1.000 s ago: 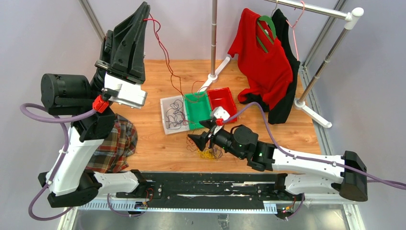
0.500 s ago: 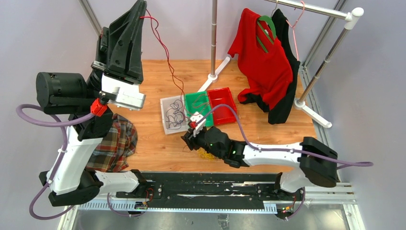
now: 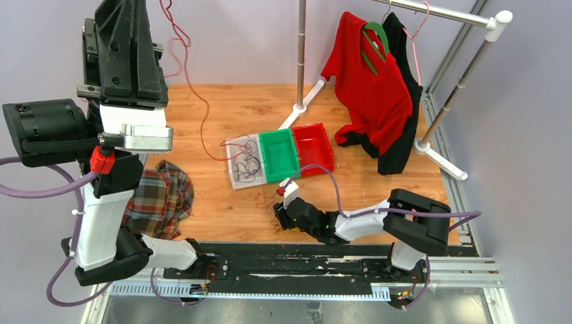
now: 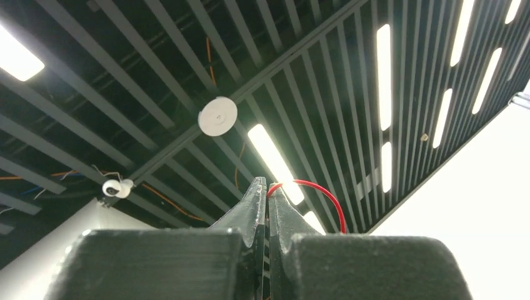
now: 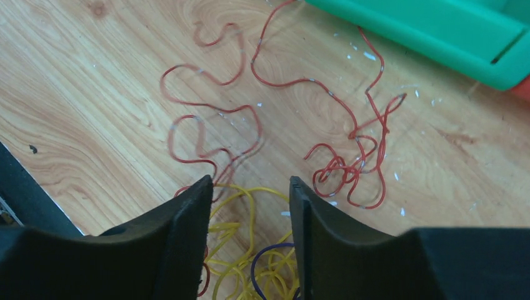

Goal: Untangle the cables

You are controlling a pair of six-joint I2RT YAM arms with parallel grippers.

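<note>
My left gripper (image 4: 269, 185) points up at the ceiling, shut on a thin red cable (image 4: 326, 201) that arcs off its tip. In the top view that arm (image 3: 125, 47) is raised high at the left. The red cable (image 3: 192, 101) hangs from it down to the clear tray (image 3: 233, 177), which holds dark cables (image 3: 248, 164). My right gripper (image 5: 250, 184) is low over the table, open. Its fingers (image 5: 187, 231) straddle a tangle of yellow cables (image 5: 240, 253) with a purple cable (image 5: 261, 257) in it. Loose red cables (image 5: 350, 164) lie just beyond.
A green bin (image 3: 280, 154) and a red bin (image 3: 313, 145) stand beside the clear tray. A plaid cloth (image 3: 158, 199) lies at the near left. A clothes rack post (image 3: 301, 47) and a red shirt (image 3: 371, 74) are at the back right.
My left arm has swung up and to the left, drawing the red cable higher. My right gripper has come down and nearer over the yellow tangle, and its jaws have narrowed.
</note>
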